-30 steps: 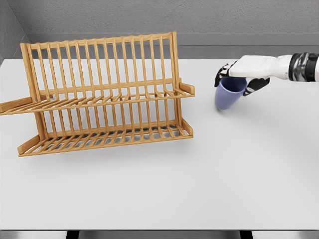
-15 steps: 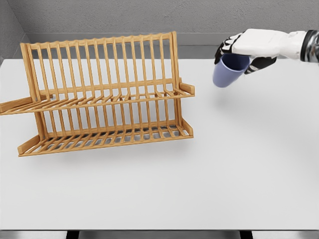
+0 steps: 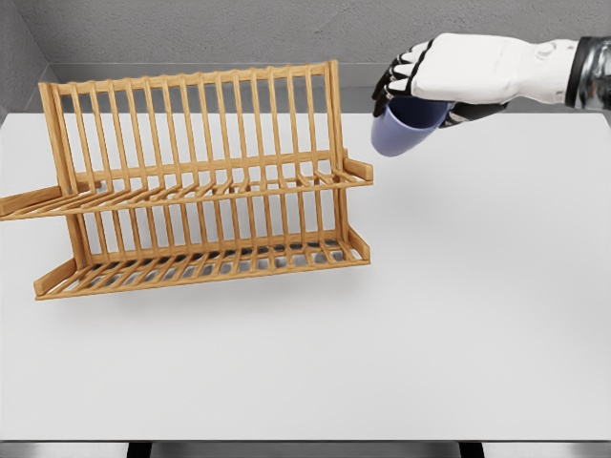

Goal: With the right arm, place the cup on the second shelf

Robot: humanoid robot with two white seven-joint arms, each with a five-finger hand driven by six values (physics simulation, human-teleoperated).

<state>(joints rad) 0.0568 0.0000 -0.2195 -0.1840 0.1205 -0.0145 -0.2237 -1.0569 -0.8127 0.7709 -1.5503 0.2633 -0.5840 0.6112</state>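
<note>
Fingers point(image 3: 396, 74) of R hand point(image 3: 458, 69) curled round blue cup point(image 3: 406, 129), airborne just R of rack point(image 3: 200, 181).

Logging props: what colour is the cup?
Lavender-blue cup, held in the right hand; head view.

The smooth lavender-blue plastic cup point(image 3: 404, 130) hangs in the air, tilted with its base toward the lower left, gripped at its rim by the right robot hand point(image 3: 439, 76). It sits just right of the two-tier slatted wooden dish rack point(image 3: 200, 181), above the level of the upper shelf point(image 3: 191, 191), clear of the white surface point(image 3: 401, 324)
</note>
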